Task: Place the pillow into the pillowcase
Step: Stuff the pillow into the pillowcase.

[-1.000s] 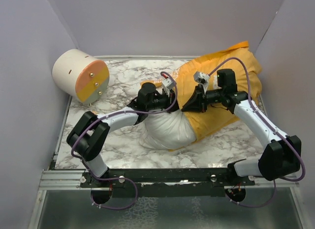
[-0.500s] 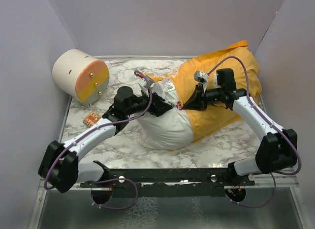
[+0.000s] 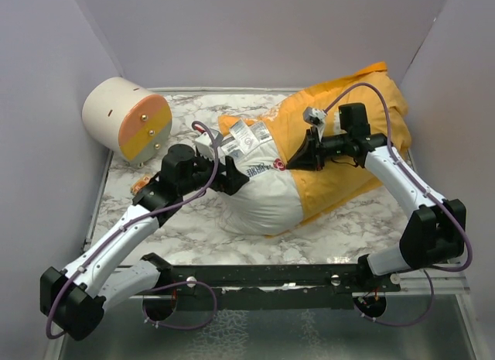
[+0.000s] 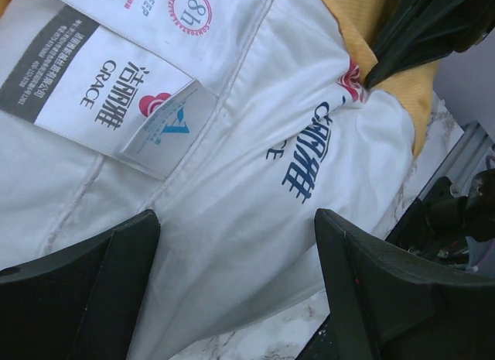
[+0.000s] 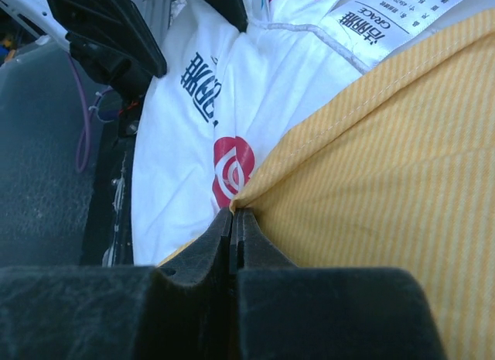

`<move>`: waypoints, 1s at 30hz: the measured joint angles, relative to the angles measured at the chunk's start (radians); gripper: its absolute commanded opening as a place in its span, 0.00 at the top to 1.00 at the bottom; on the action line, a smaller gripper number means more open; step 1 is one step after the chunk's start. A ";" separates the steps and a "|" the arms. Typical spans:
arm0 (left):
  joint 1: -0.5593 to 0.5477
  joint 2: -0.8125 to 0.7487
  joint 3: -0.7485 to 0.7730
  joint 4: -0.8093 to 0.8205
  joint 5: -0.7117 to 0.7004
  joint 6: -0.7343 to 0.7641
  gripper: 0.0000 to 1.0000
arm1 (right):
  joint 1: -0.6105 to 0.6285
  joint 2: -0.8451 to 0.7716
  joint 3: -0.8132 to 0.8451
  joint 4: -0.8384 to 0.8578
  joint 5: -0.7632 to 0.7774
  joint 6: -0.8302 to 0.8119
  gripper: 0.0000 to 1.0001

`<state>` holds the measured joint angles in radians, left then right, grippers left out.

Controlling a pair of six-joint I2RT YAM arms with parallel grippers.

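While both arms reach in from the near edge of the marble desk (image 3: 193, 230), the left pincer (image 3: 232, 177) has its jaws spread wide and holds nothing, close against the left side of the pillow (image 3: 267, 199) — white and plump, with printed labels (image 3: 244, 135) on top. The pillow's near end lies bare on the desk; its far part sits inside the pillowcase (image 3: 352, 135), an orange-yellow sleeve running toward the far right corner. The right pincer (image 3: 294, 162) is pinched fully closed on the pillowcase's open hem, where orange cloth meets white. Farther off, at the far left, lies a cream-and-orange cylinder (image 3: 126, 120) — well apart from the pillow.
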<state>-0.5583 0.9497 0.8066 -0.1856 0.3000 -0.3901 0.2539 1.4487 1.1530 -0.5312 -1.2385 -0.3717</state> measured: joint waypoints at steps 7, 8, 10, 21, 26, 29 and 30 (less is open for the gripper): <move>0.005 0.255 -0.018 0.255 0.067 -0.008 0.78 | 0.045 0.062 0.122 -0.034 0.018 0.026 1.00; 0.009 0.315 0.001 0.289 0.087 -0.016 0.90 | 0.060 0.078 0.157 -0.031 0.026 0.038 1.00; 0.011 0.445 0.070 0.344 0.138 -0.029 1.00 | 0.093 0.118 0.247 -0.027 0.047 0.069 0.99; 0.029 0.568 0.211 0.534 0.197 -0.090 1.00 | 0.149 0.341 0.615 0.019 0.093 0.294 0.99; 0.068 0.575 0.097 0.673 0.190 -0.166 0.73 | 0.161 0.334 0.504 0.048 0.180 0.253 0.75; 0.117 0.603 0.043 0.737 0.181 -0.213 0.38 | 0.161 0.333 0.462 0.014 0.177 0.169 0.39; 0.134 0.607 0.027 0.743 0.175 -0.224 0.28 | 0.155 0.328 0.451 -0.010 0.154 0.135 0.27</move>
<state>-0.4244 1.5562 0.8341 0.5579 0.4747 -0.6140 0.4091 1.7767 1.6035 -0.5415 -1.0840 -0.2363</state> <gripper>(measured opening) 0.454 0.437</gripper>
